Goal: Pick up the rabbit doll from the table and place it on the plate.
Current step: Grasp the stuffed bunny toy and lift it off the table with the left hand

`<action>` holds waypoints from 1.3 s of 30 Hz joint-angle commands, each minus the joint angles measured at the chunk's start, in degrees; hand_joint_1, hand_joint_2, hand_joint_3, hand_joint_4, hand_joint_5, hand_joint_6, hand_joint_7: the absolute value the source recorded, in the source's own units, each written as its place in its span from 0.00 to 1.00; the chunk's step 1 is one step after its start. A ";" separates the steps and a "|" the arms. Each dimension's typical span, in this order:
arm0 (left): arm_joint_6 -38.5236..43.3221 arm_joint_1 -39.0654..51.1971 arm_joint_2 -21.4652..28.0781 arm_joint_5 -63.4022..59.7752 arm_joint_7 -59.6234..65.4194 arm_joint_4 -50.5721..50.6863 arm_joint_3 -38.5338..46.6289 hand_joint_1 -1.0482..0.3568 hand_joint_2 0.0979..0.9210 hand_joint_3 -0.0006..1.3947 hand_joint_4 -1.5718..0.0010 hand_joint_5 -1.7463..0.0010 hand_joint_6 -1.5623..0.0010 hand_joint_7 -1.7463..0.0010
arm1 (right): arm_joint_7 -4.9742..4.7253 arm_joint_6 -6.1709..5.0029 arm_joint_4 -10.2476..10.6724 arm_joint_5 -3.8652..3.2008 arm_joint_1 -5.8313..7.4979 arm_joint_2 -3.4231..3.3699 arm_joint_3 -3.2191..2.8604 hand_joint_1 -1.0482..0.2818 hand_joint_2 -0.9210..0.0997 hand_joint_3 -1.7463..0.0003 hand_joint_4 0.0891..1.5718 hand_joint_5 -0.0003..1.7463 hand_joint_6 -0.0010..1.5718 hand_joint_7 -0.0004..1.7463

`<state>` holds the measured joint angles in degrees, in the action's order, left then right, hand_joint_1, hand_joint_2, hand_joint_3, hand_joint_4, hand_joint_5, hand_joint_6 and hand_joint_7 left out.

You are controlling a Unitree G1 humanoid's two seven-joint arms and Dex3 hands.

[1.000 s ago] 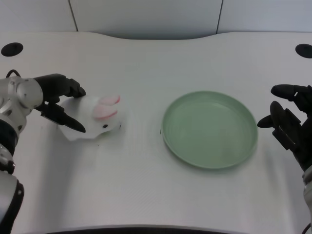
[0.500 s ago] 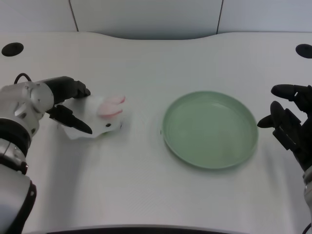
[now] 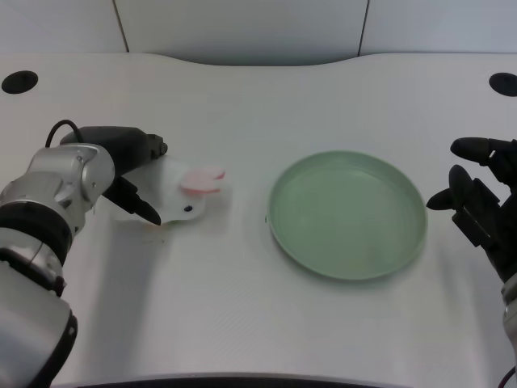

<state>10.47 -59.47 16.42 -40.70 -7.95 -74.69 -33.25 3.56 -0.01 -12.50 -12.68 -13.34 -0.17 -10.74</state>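
Observation:
The white rabbit doll [image 3: 179,192] with pink ears lies left of centre, its ears pointing right toward the plate. My left hand [image 3: 136,174] is open around the doll's left side, with fingers above it and a finger below it. The doll looks slightly raised off the table, though I cannot tell for sure. The green plate [image 3: 347,214] sits empty to the right of the doll, a small gap away.
My right hand [image 3: 481,198] hovers over the table's right side, beside the plate. Two dark round holes [image 3: 19,81] [image 3: 502,83] sit in the table's far corners. A wall panel runs along the back.
My left hand has pushed the rabbit doll to the right, closer to the plate, and the forearm has swung in with it. The doll's ears have tipped further right.

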 commanded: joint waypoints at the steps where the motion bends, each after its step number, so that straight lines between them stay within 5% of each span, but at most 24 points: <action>1: 0.66 0.65 0.95 -1.87 1.82 -0.95 -1.56 0.23 0.83 0.00 0.95 0.88 0.86 1.00 | 0.25 -0.08 -0.24 -0.75 0.24 0.58 -0.81 0.57 0.00 0.67 0.22 0.94 0.24 0.80; 5: 1.06 0.50 1.40 -3.35 2.38 -1.38 -2.93 0.25 0.78 0.00 0.93 0.87 0.86 0.99 | -0.61 0.36 -0.23 -0.09 0.08 0.59 -0.74 0.58 0.00 0.67 0.22 0.94 0.24 0.81; 11: 1.23 0.99 1.67 -4.22 3.13 -1.39 -3.40 0.32 0.72 0.00 0.86 0.87 0.81 0.98 | -0.57 1.03 0.26 -1.00 0.18 0.38 -0.97 0.57 0.00 0.66 0.23 0.95 0.24 0.81; 13: 1.04 1.14 1.78 -4.30 3.47 -1.42 -3.37 0.34 0.71 0.00 0.85 0.88 0.79 0.98 | -1.04 1.61 0.84 -0.79 0.32 0.34 -0.84 0.57 0.00 0.66 0.22 0.94 0.24 0.81; 22: 1.89 2.58 1.73 -1.48 8.09 -1.26 -0.16 0.47 0.70 0.00 0.68 0.85 0.57 0.95 | -0.15 0.99 1.19 -1.01 0.66 0.44 -0.74 0.57 0.00 0.65 0.22 0.95 0.23 0.82; 25: 2.46 3.21 1.66 -0.20 10.38 -1.36 1.28 0.54 0.77 0.00 0.62 0.55 0.43 0.87 | -0.12 1.39 1.39 -1.19 0.69 0.37 -0.83 0.56 0.00 0.66 0.21 0.95 0.22 0.82; 26: 2.64 3.36 1.66 -0.11 11.08 -1.40 1.48 0.55 0.80 0.00 0.60 0.41 0.46 0.70 | -0.11 1.37 1.25 -1.24 0.66 0.35 -0.88 0.56 0.00 0.66 0.21 0.95 0.22 0.82; 28: 2.52 3.54 1.60 -0.03 12.51 -1.41 1.73 0.56 0.81 0.00 0.60 0.33 0.53 0.51 | -0.18 1.20 1.22 -1.21 0.71 0.28 -0.84 0.56 0.00 0.66 0.21 0.95 0.22 0.82; 30: 2.29 3.78 1.54 0.24 14.54 -1.30 2.16 0.54 0.84 0.00 0.51 0.24 0.51 0.40 | -0.43 1.40 1.32 -1.25 0.72 0.15 -0.82 0.57 0.00 0.65 0.20 0.95 0.21 0.82; 34: 1.96 3.65 1.50 3.87 11.73 -1.36 5.57 0.54 0.91 0.01 0.51 0.23 0.47 0.35 | 0.14 0.46 0.37 -0.96 0.75 0.46 -0.74 0.57 0.00 0.65 0.20 0.95 0.21 0.82; 37: 1.33 3.33 1.62 6.41 9.20 -1.08 7.93 0.55 0.96 0.00 0.48 0.47 0.40 0.61 | 0.32 0.26 0.22 -0.96 0.82 0.45 -0.79 0.58 0.00 0.64 0.19 0.95 0.21 0.82; 38: 1.17 3.16 1.70 7.17 8.39 -0.89 8.61 0.56 0.95 0.00 0.49 0.41 0.40 0.58 | 0.28 0.30 0.27 -0.98 0.82 0.39 -0.81 0.58 0.00 0.64 0.19 0.95 0.21 0.82; 39: 1.45 3.03 1.96 7.84 7.73 -0.58 9.31 0.58 0.94 0.00 0.51 0.24 0.46 0.37 | 0.26 0.02 -0.02 -0.88 0.75 0.37 -0.83 0.58 0.00 0.64 0.20 0.95 0.21 0.82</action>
<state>12.14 -56.48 17.27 -33.89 1.02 -75.54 -24.92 3.87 0.86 -11.93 -13.29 -13.21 -0.18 -10.86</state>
